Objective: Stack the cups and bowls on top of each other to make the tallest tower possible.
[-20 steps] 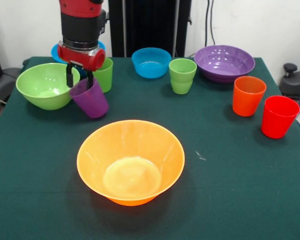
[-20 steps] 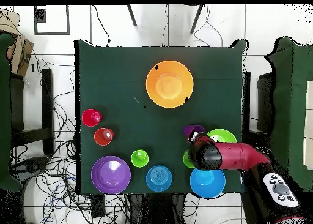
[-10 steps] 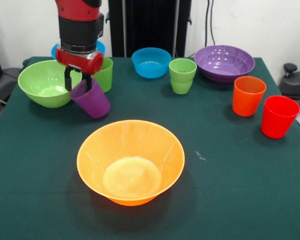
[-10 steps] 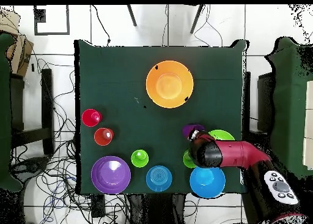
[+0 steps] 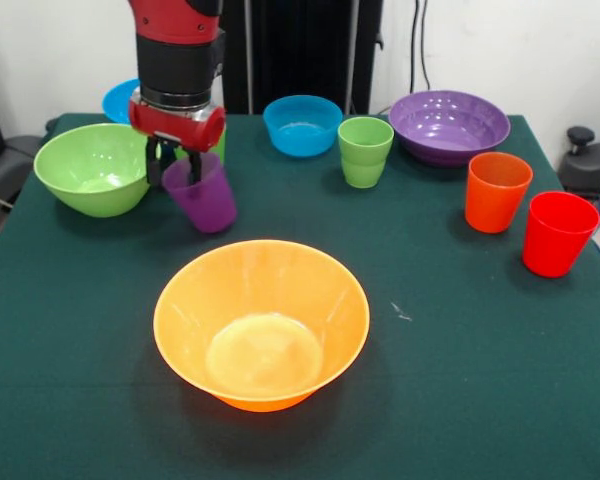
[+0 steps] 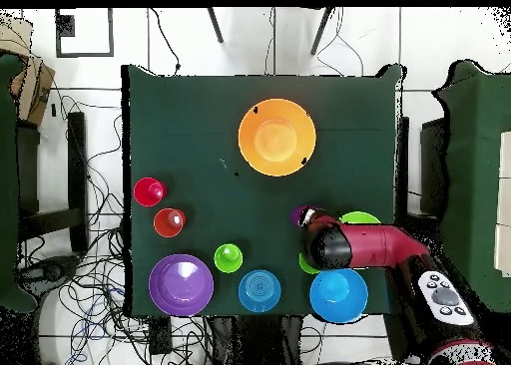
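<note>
The claw (image 5: 177, 165) is gripping the purple cup (image 5: 202, 194) by its rim, with one finger inside the mouth and one outside, and the cup is resting slightly tilted on the green cloth of the desk (image 5: 460, 350). In the overhead view the red arm (image 6: 371, 247) is covering most of the cup, so only a purple sliver (image 6: 298, 215) is showing.

The largest orange bowl (image 5: 261, 322) is sitting upright and empty in the middle of the desk, near the purple cup but apart from it. The lime green bowl (image 5: 91, 168) is standing just beside the claw. A lime green cup (image 5: 216, 146) is peeking out behind the arm, mostly hidden, and a large blue bowl (image 5: 120, 100) is showing partly behind it at the desk's back edge.

Along the back of the desk, the smaller blue bowl (image 5: 302, 124), the second lime green cup (image 5: 364, 151) and the wide purple bowl (image 5: 449, 125) are standing in a loose row, each apart from the next. The orange cup (image 5: 496, 191) and the red cup (image 5: 557, 233) are standing upright close together at the side, not touching.

Nothing is stacked on anything: every piece is resting alone on the cloth. No brand, label or writing is readable on any of the pieces.
</note>
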Controlling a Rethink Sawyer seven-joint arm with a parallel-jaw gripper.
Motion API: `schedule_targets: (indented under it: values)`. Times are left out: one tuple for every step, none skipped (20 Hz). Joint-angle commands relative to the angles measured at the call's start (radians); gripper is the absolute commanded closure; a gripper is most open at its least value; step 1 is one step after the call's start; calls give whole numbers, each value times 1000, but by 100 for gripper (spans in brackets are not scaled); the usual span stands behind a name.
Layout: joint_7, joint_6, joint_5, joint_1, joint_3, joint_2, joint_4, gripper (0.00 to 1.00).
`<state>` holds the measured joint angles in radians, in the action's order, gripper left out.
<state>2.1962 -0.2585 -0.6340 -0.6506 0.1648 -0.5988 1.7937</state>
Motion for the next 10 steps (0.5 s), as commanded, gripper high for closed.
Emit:
schedule_targets:
  values:
    - [20,15,14,57,77,4,-48,0]
    - [16,17,13,54,78,11,-53,0]
    - [16,26,7,52,72,16,-54,0]
    - [15,26,6,51,69,18,-56,0]
    - [16,24,6,56,67,17,-57,0]
    - [13,20,9,54,71,15,-54,0]
    - [16,19,11,58,70,10,-50,0]
    - [19,18,15,60,70,4,-43,0]
    - [22,15,20,63,73,1,-39,0]
    - [25,16,22,66,71,0,-37,0]
